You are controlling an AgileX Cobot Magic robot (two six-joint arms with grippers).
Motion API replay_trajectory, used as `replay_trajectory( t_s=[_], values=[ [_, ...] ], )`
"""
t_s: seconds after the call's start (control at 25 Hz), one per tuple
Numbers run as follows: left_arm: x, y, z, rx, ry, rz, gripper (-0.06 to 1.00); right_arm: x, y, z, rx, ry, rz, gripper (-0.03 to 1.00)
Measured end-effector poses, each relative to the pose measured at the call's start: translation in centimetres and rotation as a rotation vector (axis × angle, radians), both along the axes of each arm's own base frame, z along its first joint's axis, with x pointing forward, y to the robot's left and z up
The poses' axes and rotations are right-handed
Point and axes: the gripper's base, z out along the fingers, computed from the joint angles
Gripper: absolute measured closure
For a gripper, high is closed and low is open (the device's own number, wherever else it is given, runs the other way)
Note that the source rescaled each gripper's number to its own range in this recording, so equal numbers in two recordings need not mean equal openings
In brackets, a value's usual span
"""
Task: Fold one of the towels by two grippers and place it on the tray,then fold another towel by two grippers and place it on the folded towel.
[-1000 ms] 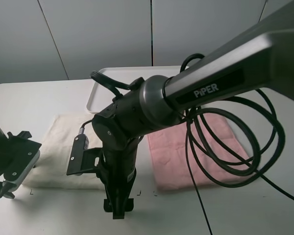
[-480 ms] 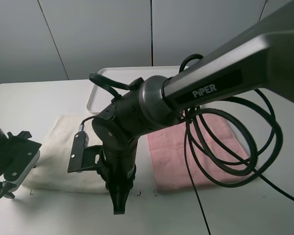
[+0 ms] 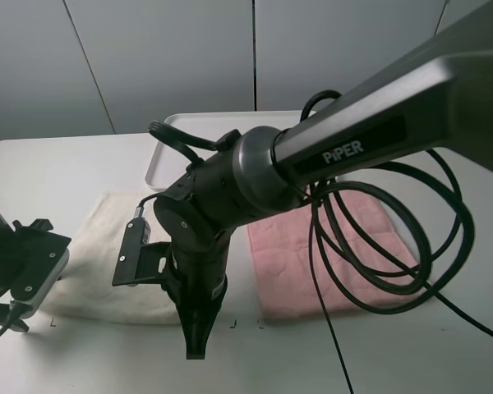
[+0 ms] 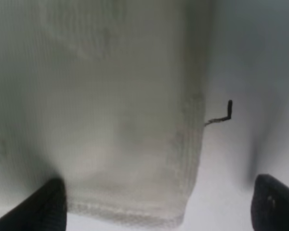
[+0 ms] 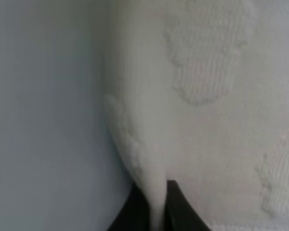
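Observation:
The cream towel [image 3: 99,246] lies flat on the table, left of the pink towel [image 3: 312,246]. The white tray [image 3: 160,160] sits behind them, mostly hidden by the right arm. My right gripper [image 3: 195,349] points down at the cream towel's near right corner. In the right wrist view this gripper [image 5: 156,216] is shut, with a raised fold of the cream towel [image 5: 207,96] pinched between its fingertips. My left gripper [image 4: 161,207] is open, its fingers [image 4: 48,204] straddling the cream towel's [image 4: 111,120] near left corner, just above it.
The right arm's thick black body and looping cables [image 3: 378,246] hang over the pink towel and the table's middle. Small black corner marks [image 4: 224,113] are drawn on the table beside the towel. Bare tabletop shows in front of both towels.
The right gripper's fingers have come together from open to shut, pinching the cream towel's corner. The left gripper has stayed open in place.

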Motion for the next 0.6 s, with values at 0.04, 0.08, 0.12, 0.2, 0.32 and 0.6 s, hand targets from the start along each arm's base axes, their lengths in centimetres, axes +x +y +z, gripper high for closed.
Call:
replay_trajectory(
  t_s=[0.04,0.08,0.12,0.2,0.32,0.6],
  values=[
    [0.0,-0.1,0.0,-0.006,-0.002,-0.001,-0.04,0.0,0.0,0.0,-0.001,0.001,0.0,0.96],
    [0.0,-0.2,0.0,-0.01,-0.004,-0.012,-0.04,0.0,0.0,0.0,-0.003,0.002,0.0,0.96],
    [0.0,-0.4,0.0,-0.012,-0.006,-0.021,-0.04,0.0,0.0,0.0,-0.003,0.002,0.0,0.96],
    [0.1,-0.8,0.0,-0.015,-0.019,-0.044,-0.04,0.0,0.0,0.0,-0.003,0.002,0.0,0.96],
    [0.2,-1.4,0.0,-0.016,-0.03,-0.066,-0.04,0.0,0.0,0.0,-0.003,0.002,0.0,0.96],
    [-0.3,-1.3,-0.6,-0.006,-0.082,-0.072,0.09,0.0,-0.1,0.0,-0.01,0.006,0.001,0.96]
  ],
)
